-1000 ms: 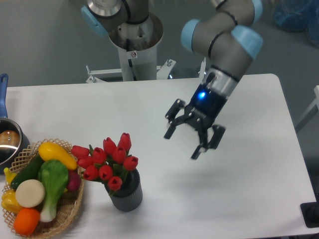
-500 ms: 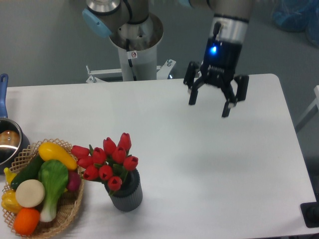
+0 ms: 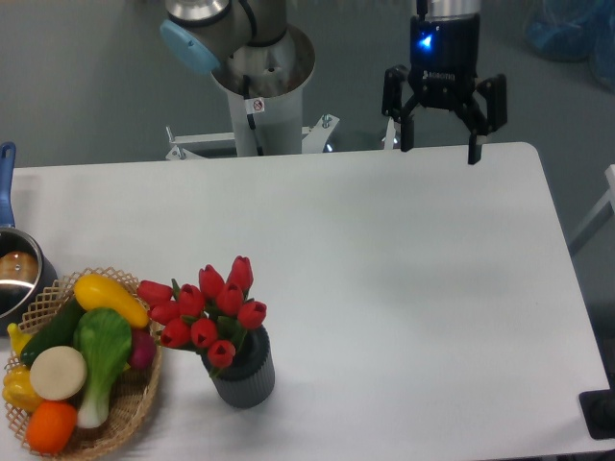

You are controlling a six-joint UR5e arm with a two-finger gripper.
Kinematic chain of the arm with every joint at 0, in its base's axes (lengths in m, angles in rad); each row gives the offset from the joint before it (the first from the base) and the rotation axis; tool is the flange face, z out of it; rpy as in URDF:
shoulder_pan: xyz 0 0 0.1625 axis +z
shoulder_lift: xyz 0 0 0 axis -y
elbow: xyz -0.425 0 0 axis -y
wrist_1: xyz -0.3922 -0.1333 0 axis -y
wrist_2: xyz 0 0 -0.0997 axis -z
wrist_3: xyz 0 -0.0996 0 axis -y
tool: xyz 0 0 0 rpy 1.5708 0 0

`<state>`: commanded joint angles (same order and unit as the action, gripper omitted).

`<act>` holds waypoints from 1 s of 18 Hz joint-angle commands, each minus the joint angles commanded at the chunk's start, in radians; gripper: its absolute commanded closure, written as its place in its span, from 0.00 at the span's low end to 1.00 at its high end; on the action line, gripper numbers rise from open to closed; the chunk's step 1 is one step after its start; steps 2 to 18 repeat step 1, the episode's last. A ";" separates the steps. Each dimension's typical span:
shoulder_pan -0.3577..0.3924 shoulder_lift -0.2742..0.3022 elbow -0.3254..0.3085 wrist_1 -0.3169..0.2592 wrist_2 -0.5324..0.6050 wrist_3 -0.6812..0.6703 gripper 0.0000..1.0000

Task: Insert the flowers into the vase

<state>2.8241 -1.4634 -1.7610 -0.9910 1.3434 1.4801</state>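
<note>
Gripper (image 3: pixel 440 147) risen, far from flowers (image 3: pixel 205 313).

Even, bright overhead light leaves the white table (image 3: pixel 404 288) nearly shadowless with mild glare, a soft shadow beside the vase (image 3: pixel 243 376), and focus slightly soft throughout.
</note>
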 joint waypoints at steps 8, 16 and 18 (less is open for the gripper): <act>0.000 0.002 0.000 -0.002 0.012 0.011 0.00; 0.000 0.002 0.000 -0.002 0.012 0.011 0.00; 0.000 0.002 0.000 -0.002 0.012 0.011 0.00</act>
